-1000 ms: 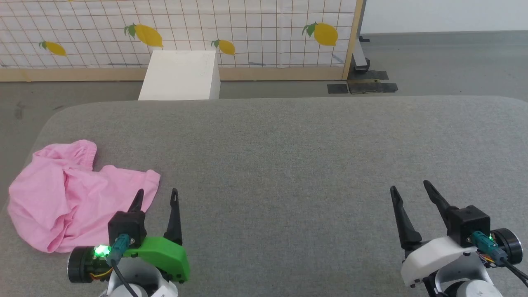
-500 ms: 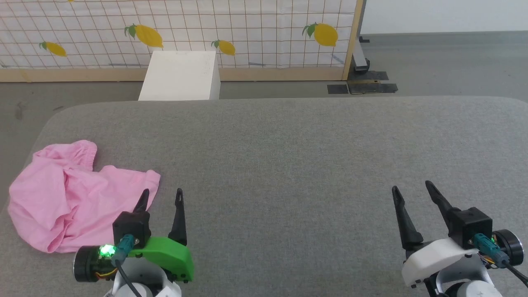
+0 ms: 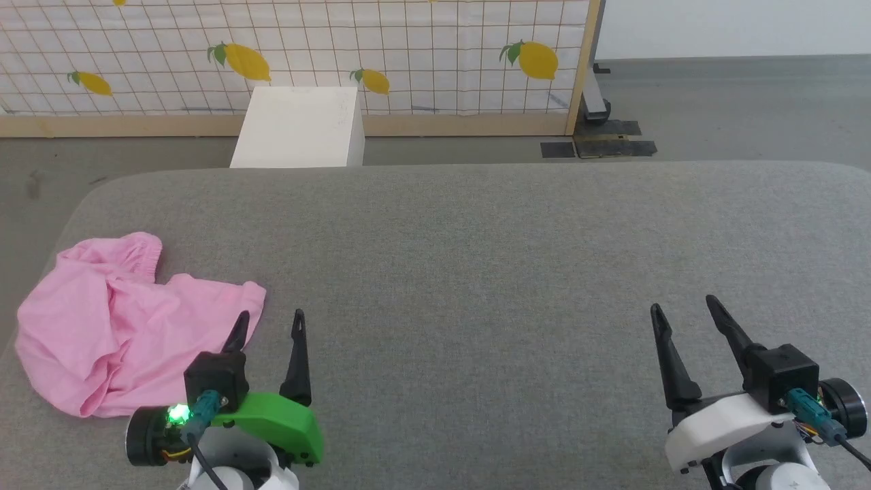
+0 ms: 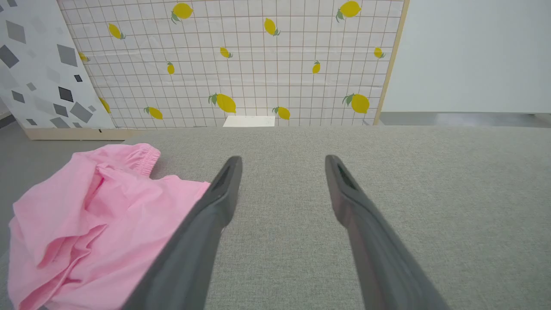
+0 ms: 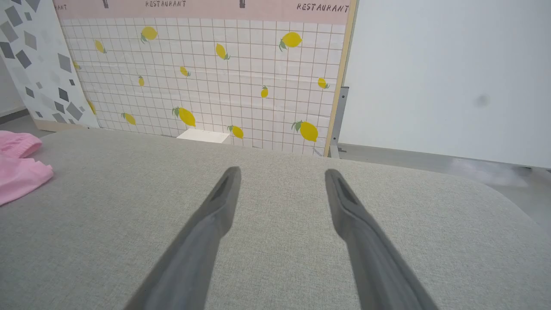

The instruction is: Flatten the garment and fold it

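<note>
The light pink shorts (image 3: 116, 327) lie crumpled at the left end of the grey padded table (image 3: 476, 258), with the gathered waistband (image 3: 139, 248) at the far side. In the left wrist view the shorts (image 4: 86, 219) sit at the lower left; in the right wrist view a bit of the shorts (image 5: 19, 165) peeks in at the left edge. My left gripper (image 3: 270, 321) is open, its left finger over the shorts' right edge and empty. My right gripper (image 3: 682, 305) is open over bare table at the lower right. No white tag is visible.
A white box (image 3: 299, 126) stands on the floor beyond the table's far edge. Behind it runs a lemon-print grid panel (image 3: 408, 54) in a wooden frame. Grey floor lies to the left and far right of the table.
My left gripper has shifted slightly to the right along the shorts' edge. The right gripper has barely moved. The head view has tilted a little, so the whole scene sits slightly lower.
</note>
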Robot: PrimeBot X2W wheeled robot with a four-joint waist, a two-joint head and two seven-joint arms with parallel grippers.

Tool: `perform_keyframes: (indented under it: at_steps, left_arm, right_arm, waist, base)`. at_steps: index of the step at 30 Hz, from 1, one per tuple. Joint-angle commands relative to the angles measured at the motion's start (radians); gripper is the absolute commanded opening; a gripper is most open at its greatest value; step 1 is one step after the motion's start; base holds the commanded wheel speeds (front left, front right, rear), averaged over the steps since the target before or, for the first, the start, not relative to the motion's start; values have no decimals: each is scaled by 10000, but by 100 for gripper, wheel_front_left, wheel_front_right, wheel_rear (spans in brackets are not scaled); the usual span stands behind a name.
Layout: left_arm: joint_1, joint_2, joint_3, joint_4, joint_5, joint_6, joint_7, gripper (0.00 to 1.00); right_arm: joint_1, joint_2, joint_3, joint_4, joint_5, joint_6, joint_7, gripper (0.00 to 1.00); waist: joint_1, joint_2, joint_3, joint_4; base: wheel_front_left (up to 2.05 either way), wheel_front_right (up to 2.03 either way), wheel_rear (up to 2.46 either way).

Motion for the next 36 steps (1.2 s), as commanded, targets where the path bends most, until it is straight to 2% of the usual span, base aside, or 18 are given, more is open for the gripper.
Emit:
perform_keyframes:
  at_steps: [1, 15, 36]
  left_arm:
    - [-150, 5, -36, 23, -88, -49, -105, 100]
    - [-44, 2, 56, 79, -332, -190, -391, 100]
    - [-126, 2, 26, 510, -336, -110, -842, 100]
  right_arm:
    - [-105, 10, -22, -34, 79, -5, -113, 100]
    - [11, 14, -80, -70, 210, -7, -401, 100]
    - [2, 19, -206, 48, 161, -10, -853, 100]
  waist:
    - [0, 0, 0, 4]
    - [0, 0, -5, 27]
    - [0, 0, -11, 61]
  base:
    - [0, 0, 0]
    - [0, 0, 0]
    - [0, 0, 0]
